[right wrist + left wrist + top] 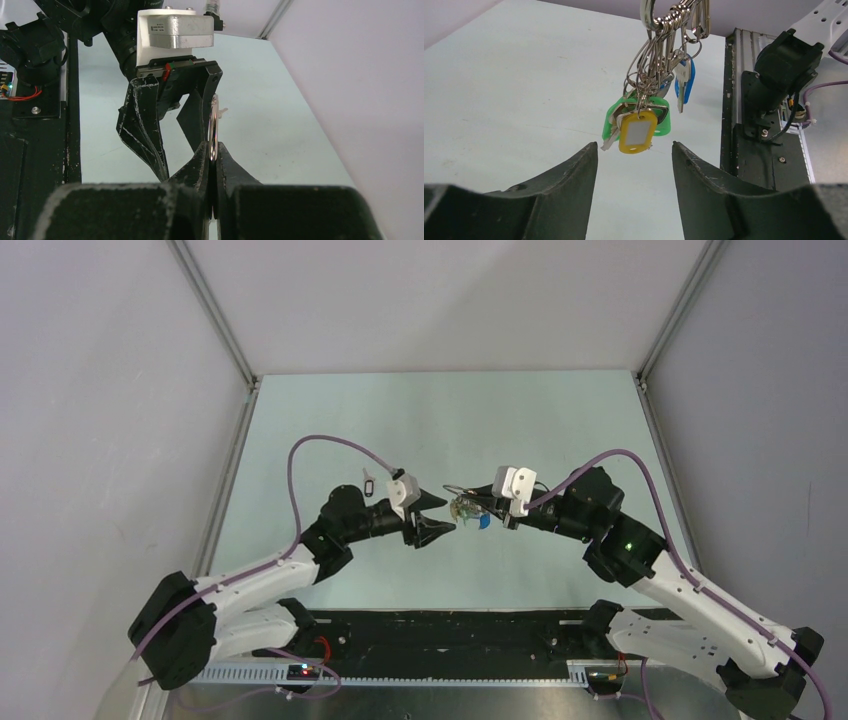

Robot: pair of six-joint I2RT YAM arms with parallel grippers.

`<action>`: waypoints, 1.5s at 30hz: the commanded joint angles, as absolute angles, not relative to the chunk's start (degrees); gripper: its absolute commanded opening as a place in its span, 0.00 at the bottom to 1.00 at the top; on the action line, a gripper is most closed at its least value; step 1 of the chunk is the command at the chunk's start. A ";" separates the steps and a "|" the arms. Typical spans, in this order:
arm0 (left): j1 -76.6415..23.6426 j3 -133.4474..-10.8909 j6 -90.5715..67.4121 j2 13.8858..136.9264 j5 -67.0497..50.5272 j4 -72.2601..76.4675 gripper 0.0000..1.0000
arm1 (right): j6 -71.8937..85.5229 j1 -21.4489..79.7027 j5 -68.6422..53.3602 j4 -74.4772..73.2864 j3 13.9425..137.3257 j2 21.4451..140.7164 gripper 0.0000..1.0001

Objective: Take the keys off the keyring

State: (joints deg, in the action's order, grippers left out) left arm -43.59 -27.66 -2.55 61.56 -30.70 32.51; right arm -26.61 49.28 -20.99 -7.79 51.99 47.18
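Left wrist view shows the keys (640, 122) hanging in a tight bunch in the air above the desk (499, 90). A yellow head with a white label is in front and a green head sits just behind it. A blue head is higher and to the right. They dangle from several small wire loops gathered on the keyring (650, 14) at the top of that view.

In the right wrist view the keyring (214, 117) stands on edge, and the right claw (213, 150) is clamped tight on its lower part with both fingertips pressed against the wire.

The left claw (634, 146) is spread wide just below the bunch, one finger either side of the yellow head, touching nothing.

From the top external view the bunch (466, 508) hangs between the two claws over the middle of the desk. A small pale object (370, 480) lies on the desk beside the left arm, possibly a loose key, though it is too small to tell.
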 commanded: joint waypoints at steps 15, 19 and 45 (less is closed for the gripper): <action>-44.38 -33.58 -3.24 66.35 -31.82 37.04 0.34 | -25.83 49.50 -21.37 -3.77 54.75 46.75 0.00; -44.42 -33.54 -3.42 66.90 -31.82 37.02 0.07 | -25.66 49.57 -20.88 -3.99 54.71 46.63 0.00; -44.40 -38.06 -0.09 55.85 -19.28 12.38 0.00 | -18.64 46.32 -15.96 -4.00 49.13 47.47 0.00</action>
State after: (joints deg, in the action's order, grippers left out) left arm -44.14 -33.06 -1.50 57.04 -22.20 18.44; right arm -20.86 46.63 -14.92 -8.34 49.34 47.42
